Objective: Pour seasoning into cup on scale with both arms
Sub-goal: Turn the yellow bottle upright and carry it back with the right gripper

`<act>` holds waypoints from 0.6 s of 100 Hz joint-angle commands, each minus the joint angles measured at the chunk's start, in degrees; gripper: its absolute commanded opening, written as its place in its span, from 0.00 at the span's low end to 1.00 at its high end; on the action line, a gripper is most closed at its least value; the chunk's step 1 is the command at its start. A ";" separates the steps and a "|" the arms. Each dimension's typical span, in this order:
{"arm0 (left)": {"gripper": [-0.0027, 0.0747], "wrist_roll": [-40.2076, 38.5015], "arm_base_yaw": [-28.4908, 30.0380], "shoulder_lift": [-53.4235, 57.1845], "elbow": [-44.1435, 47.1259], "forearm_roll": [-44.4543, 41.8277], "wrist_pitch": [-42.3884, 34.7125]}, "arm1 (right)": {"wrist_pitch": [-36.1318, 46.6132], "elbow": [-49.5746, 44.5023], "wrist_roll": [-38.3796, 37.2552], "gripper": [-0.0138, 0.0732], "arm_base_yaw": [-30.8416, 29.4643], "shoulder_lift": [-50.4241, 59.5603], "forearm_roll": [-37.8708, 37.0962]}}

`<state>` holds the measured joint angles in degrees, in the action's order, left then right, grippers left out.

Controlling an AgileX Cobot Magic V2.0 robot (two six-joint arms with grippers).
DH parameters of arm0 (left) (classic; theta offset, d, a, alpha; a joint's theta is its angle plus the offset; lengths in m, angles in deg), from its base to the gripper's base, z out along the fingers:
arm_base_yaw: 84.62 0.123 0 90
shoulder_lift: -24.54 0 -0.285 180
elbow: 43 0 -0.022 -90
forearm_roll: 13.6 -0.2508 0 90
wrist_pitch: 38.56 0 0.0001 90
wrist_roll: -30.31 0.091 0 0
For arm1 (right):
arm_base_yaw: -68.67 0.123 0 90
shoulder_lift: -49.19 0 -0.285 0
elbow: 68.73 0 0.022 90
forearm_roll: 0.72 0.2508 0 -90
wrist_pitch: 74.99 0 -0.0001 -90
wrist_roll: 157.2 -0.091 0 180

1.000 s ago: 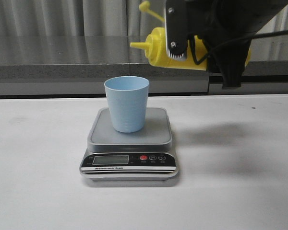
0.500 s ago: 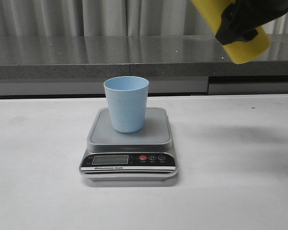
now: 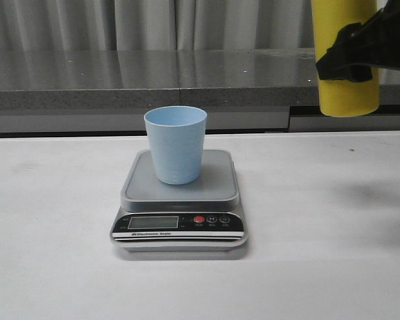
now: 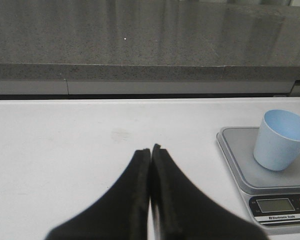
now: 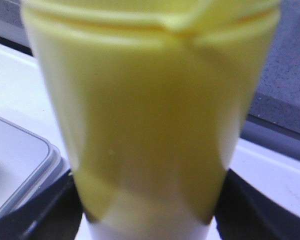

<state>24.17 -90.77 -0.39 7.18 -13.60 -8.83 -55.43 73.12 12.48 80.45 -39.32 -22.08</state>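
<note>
Now the right hand (image 3: 360, 57), clamped on the seasoning (image 3: 344, 73), has righted it, away from the cup (image 3: 176, 144); left hand (image 4: 150, 150) closed, idle.

Looks like a lab or test bench setup, not a real kitchen. Plain white table (image 3: 333, 267), grey speckled stone-looking ledge (image 3: 120, 80) behind it, pale curtains (image 3: 87, 23) as a backdrop, and just a little digital scale (image 3: 180, 230) with a light blue cup on it sitting there.
</note>
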 commanded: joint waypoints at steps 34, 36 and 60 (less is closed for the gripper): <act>0.01 -0.47 0.15 -0.45 -1.39 0.00 -4.47 | 13.66 -5.32 10.97 0.54 -2.86 -2.37 12.12; 0.01 -0.47 0.15 -0.45 -1.39 0.00 -4.47 | 13.96 -5.32 10.64 0.54 -2.86 -2.84 12.12; 0.01 -0.47 0.15 -0.45 -1.39 0.00 -4.47 | 20.90 -5.32 8.27 0.54 -2.86 -8.39 12.12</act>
<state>24.17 -90.77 -0.39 7.18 -13.60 -8.83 -42.01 66.63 21.37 77.89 -48.01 -10.09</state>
